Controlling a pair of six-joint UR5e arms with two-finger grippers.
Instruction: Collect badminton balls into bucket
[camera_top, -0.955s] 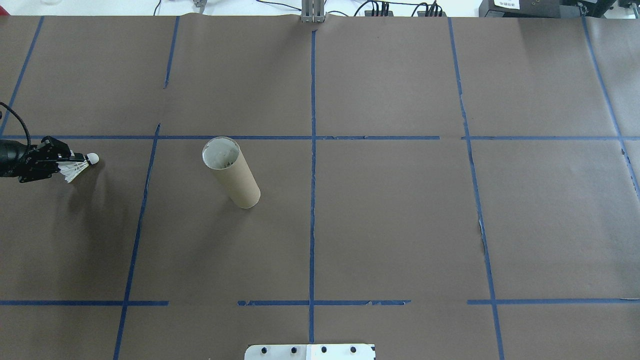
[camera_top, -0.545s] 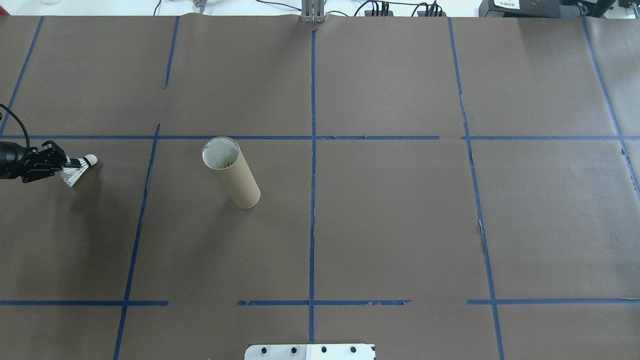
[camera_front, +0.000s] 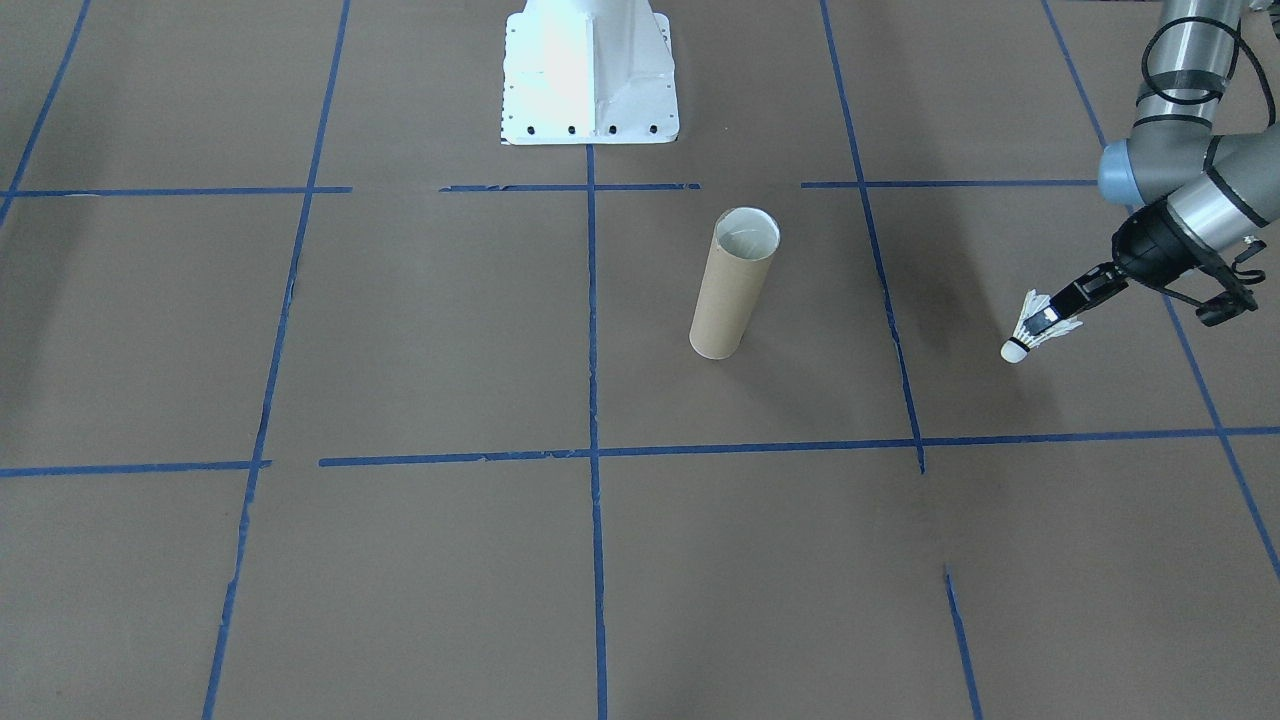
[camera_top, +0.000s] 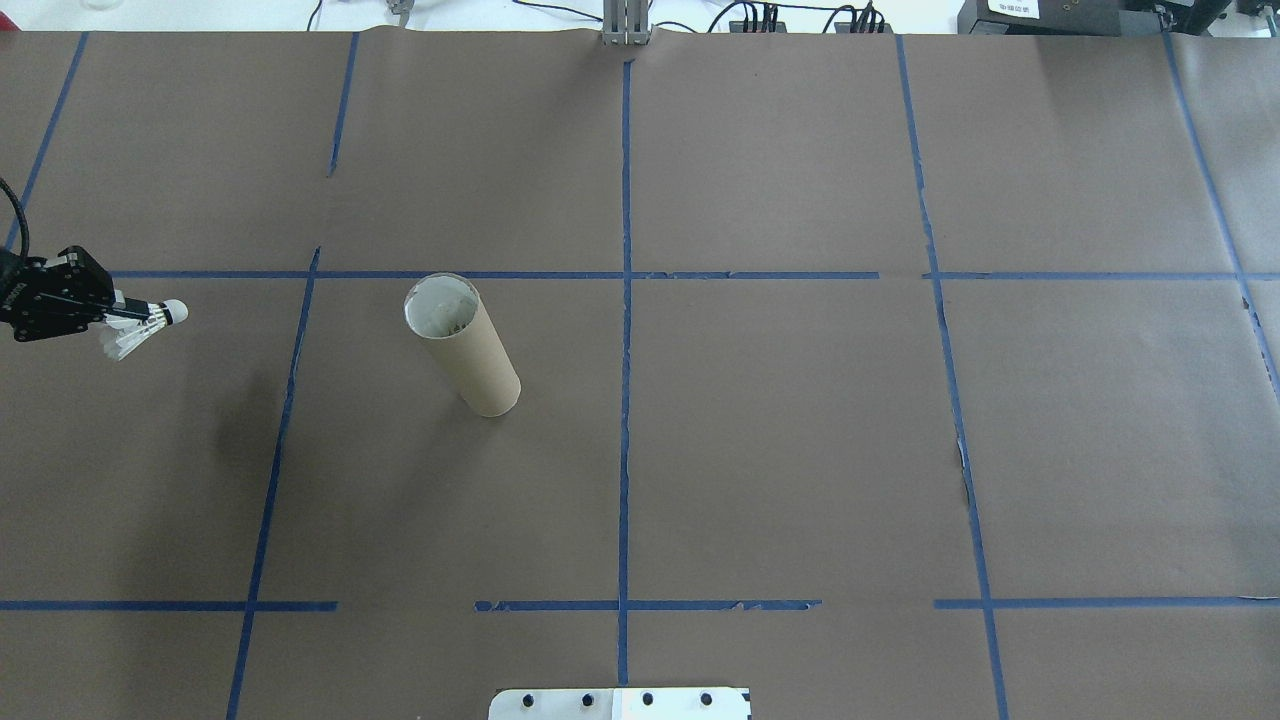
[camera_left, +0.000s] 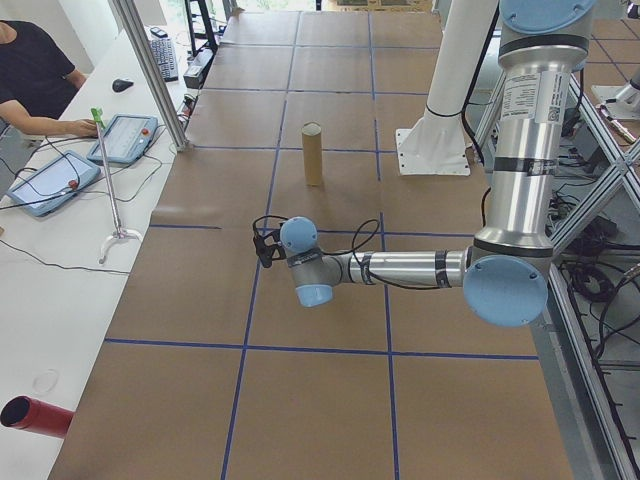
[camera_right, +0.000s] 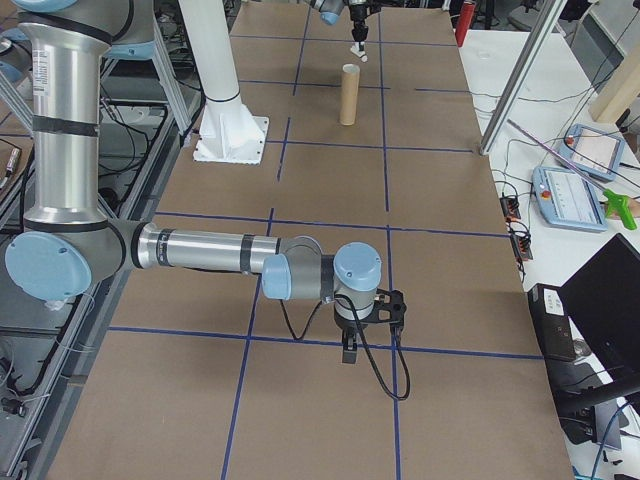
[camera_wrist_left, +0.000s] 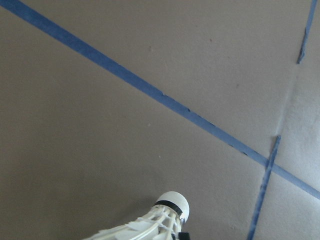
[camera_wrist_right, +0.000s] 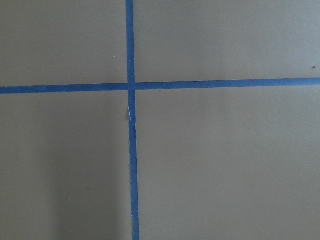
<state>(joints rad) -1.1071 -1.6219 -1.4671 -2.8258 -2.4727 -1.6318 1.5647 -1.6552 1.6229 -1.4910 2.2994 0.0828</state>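
The tabletop (camera_top: 800, 450) is covered in brown paper divided into rectangles by blue tape lines (camera_top: 625, 300). On a white side desk (camera_left: 60, 300), a person (camera_left: 35, 75) rests a hand beside two tablet pendants (camera_left: 125, 138). A keyboard (camera_left: 165, 57), a mouse (camera_left: 122, 85) and a red cylinder (camera_left: 35, 415) lie there.

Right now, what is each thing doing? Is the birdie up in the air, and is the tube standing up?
shuttlecock: held off the table, pinched at its feathers, cork tip pointing down and outward.
cardboard tube: standing upright, open at the top, apart from the shuttlecock.
left gripper: shut on the shuttlecock.
right gripper: hangs over the table far from the tube; open or shut cannot be told.
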